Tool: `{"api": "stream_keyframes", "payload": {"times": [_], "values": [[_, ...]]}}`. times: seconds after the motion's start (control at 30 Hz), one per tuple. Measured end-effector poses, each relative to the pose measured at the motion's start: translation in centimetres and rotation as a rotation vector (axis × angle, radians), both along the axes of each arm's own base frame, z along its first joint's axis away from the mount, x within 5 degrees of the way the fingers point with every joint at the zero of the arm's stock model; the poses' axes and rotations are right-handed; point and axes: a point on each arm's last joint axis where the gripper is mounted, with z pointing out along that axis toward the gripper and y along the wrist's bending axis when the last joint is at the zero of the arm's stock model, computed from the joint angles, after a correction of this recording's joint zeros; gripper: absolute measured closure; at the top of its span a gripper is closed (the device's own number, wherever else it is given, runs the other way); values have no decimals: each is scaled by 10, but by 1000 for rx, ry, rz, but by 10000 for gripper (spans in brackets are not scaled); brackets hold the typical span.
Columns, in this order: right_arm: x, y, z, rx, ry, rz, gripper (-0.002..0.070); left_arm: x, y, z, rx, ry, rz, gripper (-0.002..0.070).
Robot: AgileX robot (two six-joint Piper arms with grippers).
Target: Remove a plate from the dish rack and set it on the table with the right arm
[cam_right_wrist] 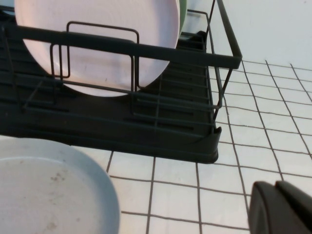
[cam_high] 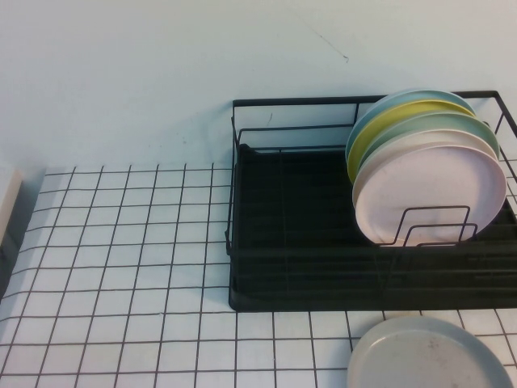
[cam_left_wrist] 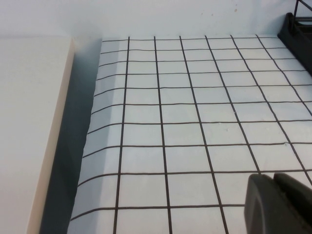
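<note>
The pale grey-white plate (cam_high: 428, 356) lies flat on the gridded white table (cam_high: 121, 267), just in front of the black wire dish rack (cam_high: 307, 242); it also shows in the right wrist view (cam_right_wrist: 48, 190) with faint specks. My right gripper (cam_right_wrist: 275, 185) is shut and empty, over bare table beside the plate and in front of the rack (cam_right_wrist: 146, 131). My left gripper (cam_left_wrist: 273, 176) is shut and empty over the table's left part (cam_left_wrist: 185, 122). Neither arm shows in the high view.
In the rack stand a pale pink plate (cam_high: 432, 194) in front, then green (cam_high: 472, 125), yellow (cam_high: 404, 113) and blue (cam_high: 380, 105) plates behind it. A cream board (cam_left_wrist: 29, 126) borders the table's left edge. A pale wall lies behind.
</note>
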Motion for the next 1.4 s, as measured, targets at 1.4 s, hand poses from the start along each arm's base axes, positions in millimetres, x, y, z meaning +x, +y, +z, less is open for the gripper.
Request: {"api": "stream_keyframes", "payload": {"times": [1.4], "values": [[-1, -2, -2, -3, 37, -40, 678, 0, 0, 0, 4, 0, -1, 678]]}}
